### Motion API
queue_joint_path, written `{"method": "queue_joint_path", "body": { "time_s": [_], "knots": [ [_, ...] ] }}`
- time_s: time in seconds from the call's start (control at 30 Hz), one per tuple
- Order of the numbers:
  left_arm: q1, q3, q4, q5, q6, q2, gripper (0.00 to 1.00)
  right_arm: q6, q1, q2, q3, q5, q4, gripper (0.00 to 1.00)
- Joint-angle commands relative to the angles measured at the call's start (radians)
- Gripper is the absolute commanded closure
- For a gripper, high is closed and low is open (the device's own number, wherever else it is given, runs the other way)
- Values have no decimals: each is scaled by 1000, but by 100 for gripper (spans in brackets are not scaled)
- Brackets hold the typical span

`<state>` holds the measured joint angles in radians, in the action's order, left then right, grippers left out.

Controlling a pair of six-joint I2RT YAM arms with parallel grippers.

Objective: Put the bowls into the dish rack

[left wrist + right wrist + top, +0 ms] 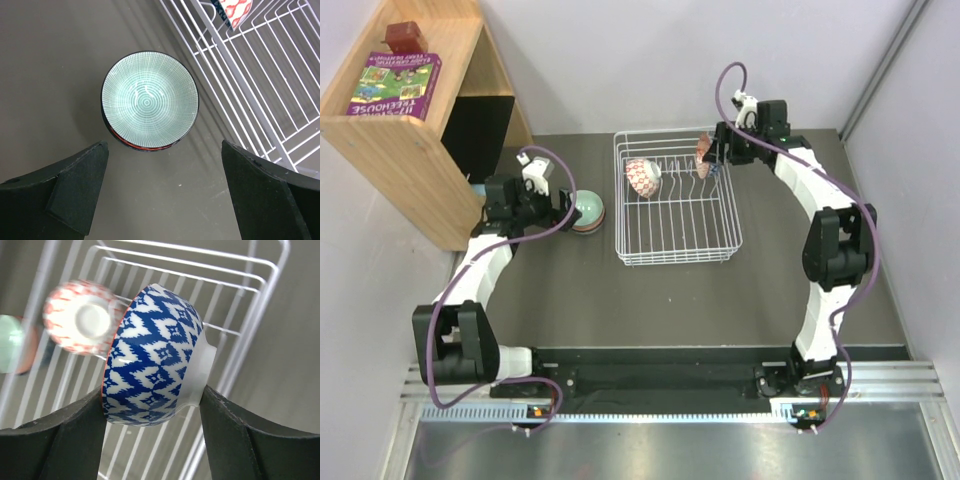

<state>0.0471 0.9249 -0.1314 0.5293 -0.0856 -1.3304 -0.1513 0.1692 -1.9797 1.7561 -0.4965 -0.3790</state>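
Observation:
The white wire dish rack (675, 235) stands mid-table. A red-and-white bowl (642, 177) leans on its side among the prongs at the rack's far left. My right gripper (713, 156) hovers over the rack's far right corner, shut on a blue-and-white bowl (155, 357) held on edge, one finger on the rim, the other on the foot. Left of the rack a pale green bowl (149, 102) sits nested in an orange-red bowl (137, 145). My left gripper (164, 167) hangs open just short of that stack, touching nothing.
A wooden shelf unit (415, 150) with a purple book (395, 85) on top stands at the back left, close behind the left arm. Walls close in on the left, back and right of the table.

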Motion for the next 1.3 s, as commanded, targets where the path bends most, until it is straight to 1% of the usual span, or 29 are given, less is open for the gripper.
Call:
{"method": "queue_joint_path", "body": {
  "time_s": [0.0,0.1,0.13,0.2,0.27,0.3,0.5,0.67,0.87,1.27],
  "knots": [
    [10,-11,13,3,-32,42,1,104,42,65,63,188,-17,100],
    [13,-24,21,12,-34,48,1,117,65,67,69,251,-11,100],
    [13,-29,29,12,-32,53,1,127,73,68,72,301,-12,100],
    [13,-41,32,9,-37,54,1,147,98,71,75,347,-12,100],
    [14,-49,36,11,-37,56,1,191,122,76,75,381,-12,100],
    [14,-52,39,11,-37,56,1,202,131,74,77,422,-12,100],
    [17,-69,49,12,-36,65,1,257,184,82,65,541,0,100],
    [25,-87,55,14,-40,76,1,277,204,117,42,573,28,100],
    [33,-110,84,18,-34,83,1,317,233,148,42,650,43,100],
    [37,-133,101,28,-26,89,1,375,280,96,17,745,49,100]
  ]
}}
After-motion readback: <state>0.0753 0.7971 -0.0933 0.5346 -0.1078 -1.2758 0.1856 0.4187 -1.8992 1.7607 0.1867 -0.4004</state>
